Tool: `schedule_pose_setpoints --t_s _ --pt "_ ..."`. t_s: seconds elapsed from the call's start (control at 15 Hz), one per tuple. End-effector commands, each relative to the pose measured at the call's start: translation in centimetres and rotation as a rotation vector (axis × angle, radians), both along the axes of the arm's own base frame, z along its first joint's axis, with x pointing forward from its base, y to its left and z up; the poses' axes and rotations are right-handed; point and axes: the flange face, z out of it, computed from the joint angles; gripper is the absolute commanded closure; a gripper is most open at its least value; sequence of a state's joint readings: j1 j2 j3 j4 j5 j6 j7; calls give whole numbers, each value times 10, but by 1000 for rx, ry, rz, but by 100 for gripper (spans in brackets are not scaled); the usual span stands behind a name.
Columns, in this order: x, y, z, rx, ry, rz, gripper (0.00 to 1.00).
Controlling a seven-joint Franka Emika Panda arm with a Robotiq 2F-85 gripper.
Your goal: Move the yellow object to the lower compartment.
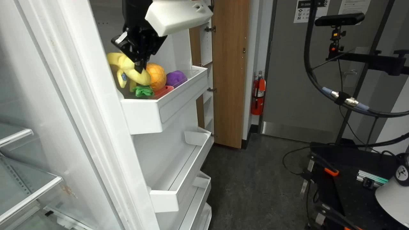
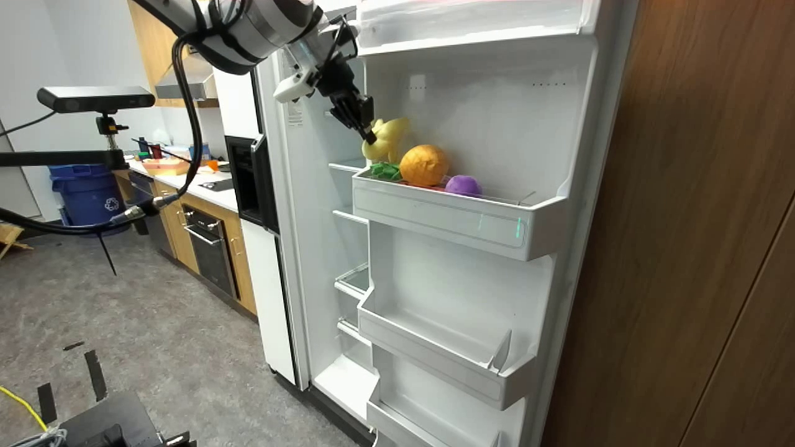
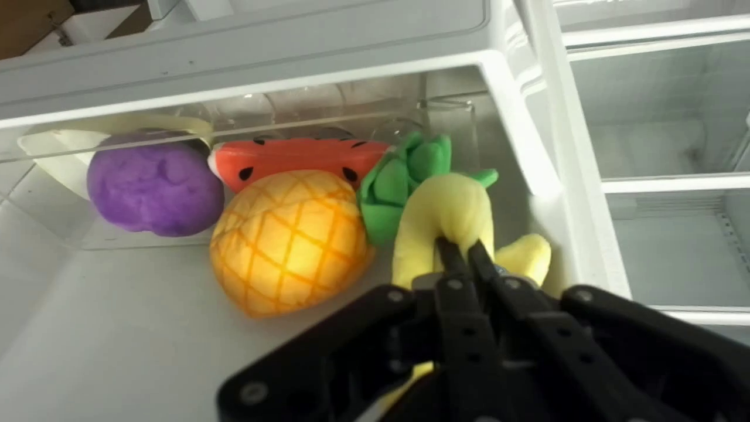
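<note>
The pale yellow, curved plush banana bunch (image 2: 388,140), bearing a small blue label (image 1: 124,77), is pinched between the jaws of the gripper (image 3: 461,246) at one end of the fridge-door bin (image 2: 444,217) holding a plush pineapple (image 3: 290,249).

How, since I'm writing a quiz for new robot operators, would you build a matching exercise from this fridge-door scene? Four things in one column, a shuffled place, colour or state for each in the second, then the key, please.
Things:
1. Yellow bananas
2. Pineapple
3. Watermelon slice
4. Lower bin

Place, colour or state:
A. Red with black marks
B. Next one down from the upper bin
C. Pinched by the gripper
D. Orange with criss-cross lines

Right pairs: 1-C, 2-D, 3-A, 4-B
</note>
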State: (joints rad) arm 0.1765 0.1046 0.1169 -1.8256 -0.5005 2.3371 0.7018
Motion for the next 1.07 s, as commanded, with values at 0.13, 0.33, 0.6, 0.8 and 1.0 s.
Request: schedule_pose_setpoints --t_s 0.13,0.33,0.6,0.8,1.0 --pt "-49 29 17 50 105 117 99" --pt "-66 43 18 54 152 170 99" --pt "-84 60 8 45 220 242 99" --pt "-94 57 -8 29 273 274 99" --pt "-98 58 -25 9 318 292 99"
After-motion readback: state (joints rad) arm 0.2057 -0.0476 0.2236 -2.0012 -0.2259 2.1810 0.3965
